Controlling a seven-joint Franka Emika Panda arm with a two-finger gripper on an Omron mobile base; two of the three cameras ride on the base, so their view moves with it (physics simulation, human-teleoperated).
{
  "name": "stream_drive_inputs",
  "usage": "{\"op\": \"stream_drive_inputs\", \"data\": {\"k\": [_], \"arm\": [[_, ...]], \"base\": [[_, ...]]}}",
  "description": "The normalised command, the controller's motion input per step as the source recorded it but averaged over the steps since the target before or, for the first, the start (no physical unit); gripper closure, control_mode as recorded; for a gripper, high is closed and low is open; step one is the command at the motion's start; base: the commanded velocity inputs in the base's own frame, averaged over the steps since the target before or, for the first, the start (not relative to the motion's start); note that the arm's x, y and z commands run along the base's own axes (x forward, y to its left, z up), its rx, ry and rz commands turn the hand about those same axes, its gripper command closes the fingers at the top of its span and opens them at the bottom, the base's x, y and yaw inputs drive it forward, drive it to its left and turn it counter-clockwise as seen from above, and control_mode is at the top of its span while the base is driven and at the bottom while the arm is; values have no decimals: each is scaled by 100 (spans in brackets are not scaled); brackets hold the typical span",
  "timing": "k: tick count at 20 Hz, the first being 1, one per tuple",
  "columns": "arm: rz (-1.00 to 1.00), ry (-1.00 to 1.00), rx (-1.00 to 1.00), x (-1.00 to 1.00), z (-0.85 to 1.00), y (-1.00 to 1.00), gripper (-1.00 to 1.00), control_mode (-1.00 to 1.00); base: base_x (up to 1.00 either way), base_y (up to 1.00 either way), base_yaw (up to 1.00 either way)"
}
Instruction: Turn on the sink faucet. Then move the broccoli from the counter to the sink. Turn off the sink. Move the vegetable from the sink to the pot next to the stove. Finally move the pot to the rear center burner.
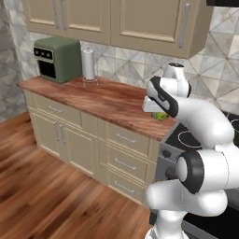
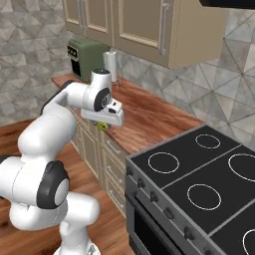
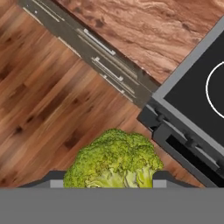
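My gripper (image 3: 111,180) is shut on the green broccoli (image 3: 114,158), which sits between the two dark fingertips (image 3: 56,177). The hand hangs in the air just off the front edge of the wooden counter (image 1: 102,100), close to the stove (image 2: 199,174). Under the white hand, a bit of broccoli (image 1: 160,115) peeks out in the left base view, and the broccoli (image 2: 102,126) also shows in the right base view. Looking down along the gripper, I see wood floor and the drawer fronts below. The sink, its faucet and the pot are out of view.
A green countertop oven (image 1: 57,58) and a paper towel roll (image 1: 88,64) stand at the counter's far left end. Upper cabinets (image 1: 116,21) hang above the counter. The black stove top carries several ringed burners (image 2: 163,162).
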Motion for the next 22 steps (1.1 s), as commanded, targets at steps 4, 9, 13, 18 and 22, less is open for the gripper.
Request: {"op": "stream_drive_inputs", "data": {"k": [4, 9, 13, 18, 22], "arm": [[0, 0, 0, 0, 0, 0, 100, 100], [0, 0, 0, 0, 0, 0, 100, 100], [0, 0, 0, 0, 0, 0, 100, 100], [0, 0, 0, 0, 0, 0, 100, 100], [0, 0, 0, 0, 0, 0, 100, 100]], "base": [[0, -31, -29], [0, -32, -30], [0, -35, -31], [0, -42, -29], [2, -48, -27]]}}
